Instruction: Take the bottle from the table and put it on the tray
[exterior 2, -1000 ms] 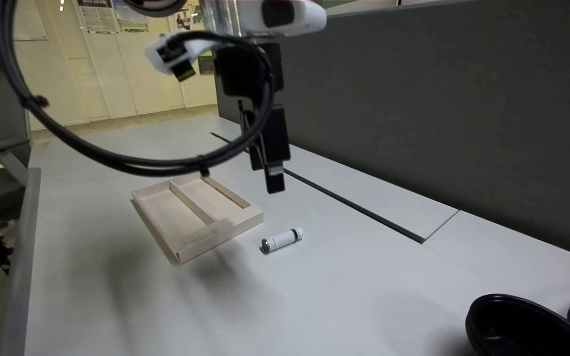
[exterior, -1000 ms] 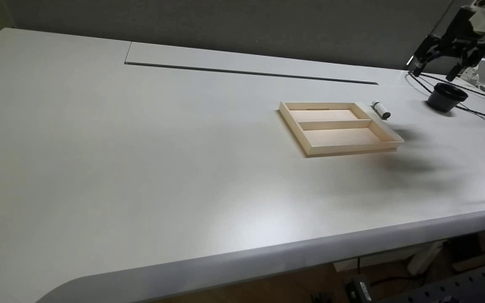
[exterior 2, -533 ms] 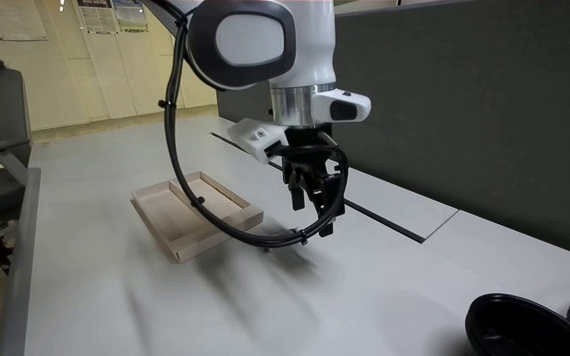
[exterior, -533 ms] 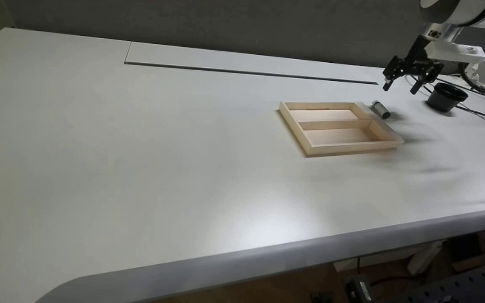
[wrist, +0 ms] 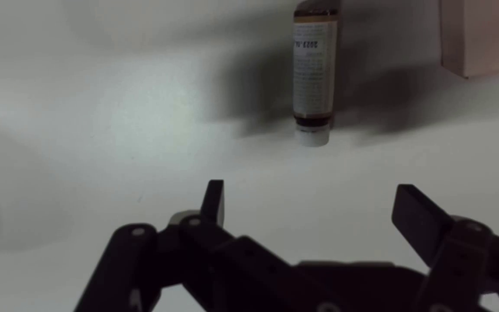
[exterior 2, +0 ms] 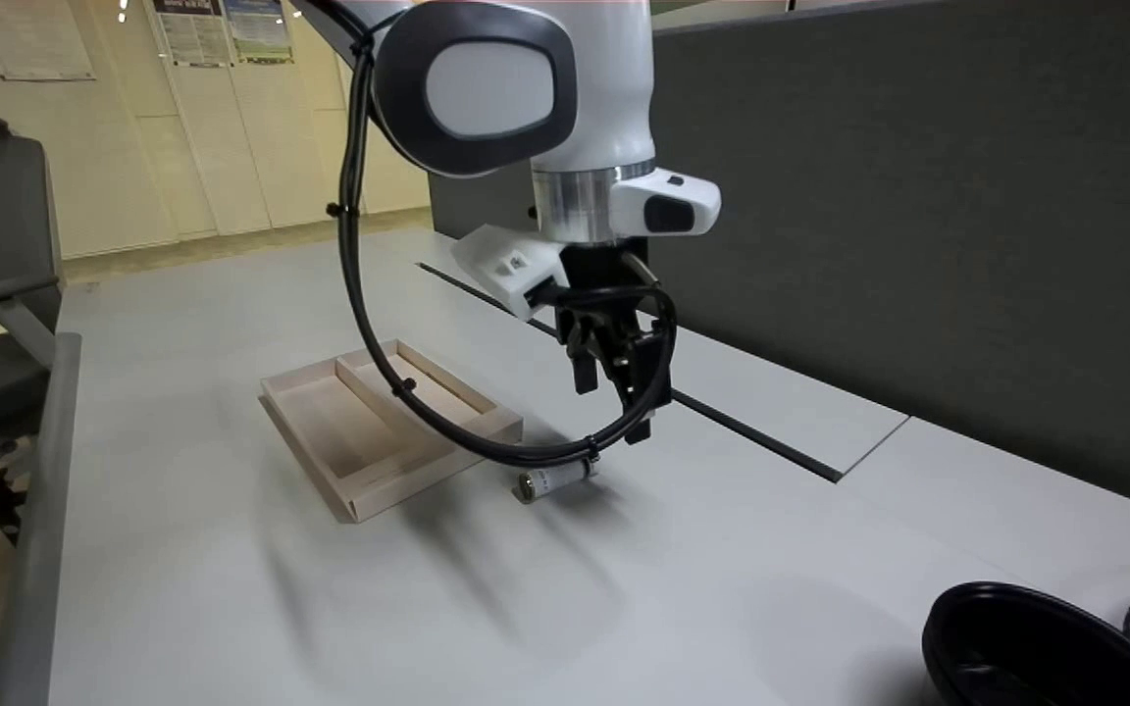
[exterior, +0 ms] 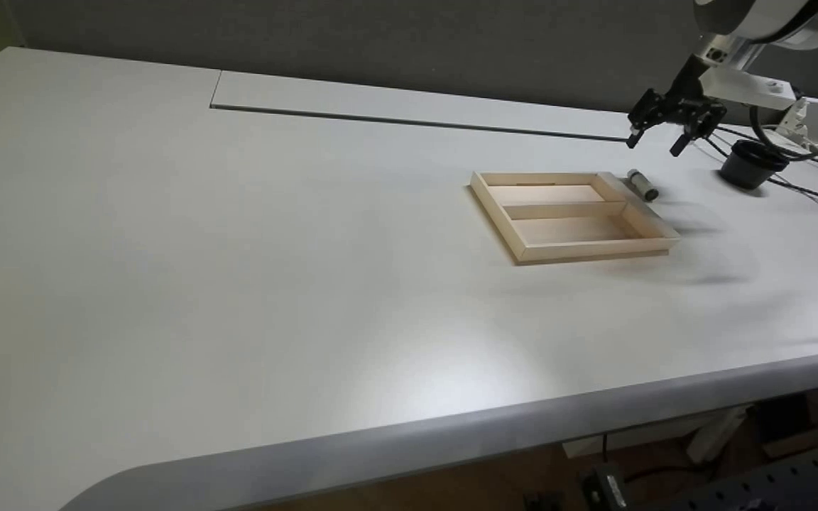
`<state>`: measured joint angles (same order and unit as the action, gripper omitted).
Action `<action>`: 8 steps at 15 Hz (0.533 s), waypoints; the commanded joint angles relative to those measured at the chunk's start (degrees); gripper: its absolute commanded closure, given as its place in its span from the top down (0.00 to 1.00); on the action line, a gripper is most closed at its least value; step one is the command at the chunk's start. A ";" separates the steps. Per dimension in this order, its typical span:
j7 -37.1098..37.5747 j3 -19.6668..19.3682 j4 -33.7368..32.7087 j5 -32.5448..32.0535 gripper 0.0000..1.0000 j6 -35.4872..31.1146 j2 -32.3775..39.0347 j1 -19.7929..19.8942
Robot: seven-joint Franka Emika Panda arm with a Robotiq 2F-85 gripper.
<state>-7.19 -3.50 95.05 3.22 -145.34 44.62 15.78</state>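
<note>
The fingers (wrist: 420,221) are spread wide with nothing held, and the round bottle (wrist: 313,73) might be rolled across the surface (exterior: 274,284) if its side is bumped.

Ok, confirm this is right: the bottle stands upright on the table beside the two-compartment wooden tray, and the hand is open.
One thing is wrong: the bottle lies on its side, as the wrist view shows, rather than standing upright. The rest holds: it is on the table beside the two-compartment tray, and the hand is open.
</note>
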 commanded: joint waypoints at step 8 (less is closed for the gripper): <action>-0.26 -0.56 3.86 -0.06 0.75 1.36 1.48 -0.54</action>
<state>-7.65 -3.57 98.53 3.46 -144.47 46.17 15.77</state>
